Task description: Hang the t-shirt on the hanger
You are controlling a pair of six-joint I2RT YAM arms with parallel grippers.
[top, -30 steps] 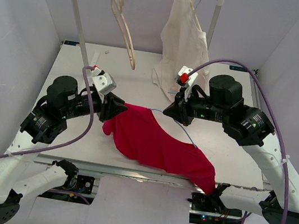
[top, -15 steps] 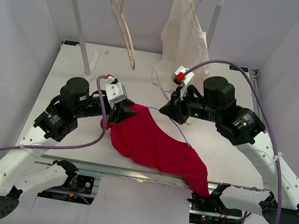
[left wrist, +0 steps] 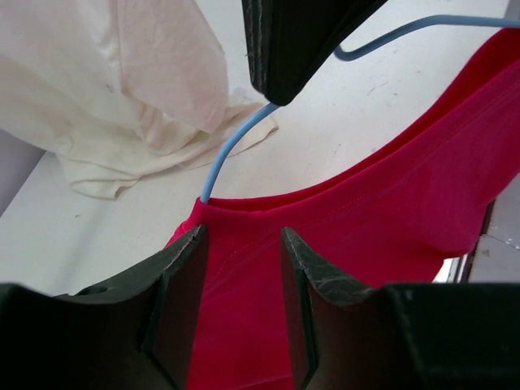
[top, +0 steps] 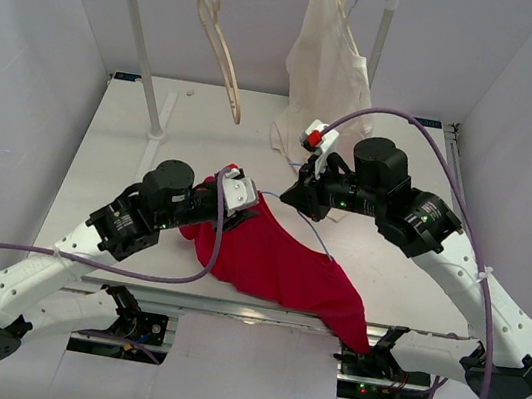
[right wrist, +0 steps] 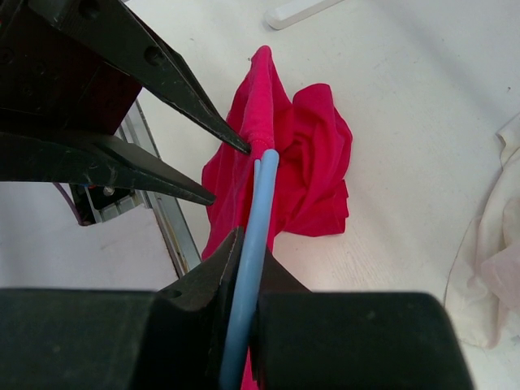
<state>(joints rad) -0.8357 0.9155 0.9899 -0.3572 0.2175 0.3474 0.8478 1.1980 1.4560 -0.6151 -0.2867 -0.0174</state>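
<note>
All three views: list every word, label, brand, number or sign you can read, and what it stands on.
There is no readable text in any view.
The bright red cloth t-shirt, the thin light-blue wire hanger and the cream-white garment show no print or label.

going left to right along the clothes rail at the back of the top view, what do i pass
white left upright post -> pale wooden hanger -> cream-white cloth garment -> white right upright post
</note>
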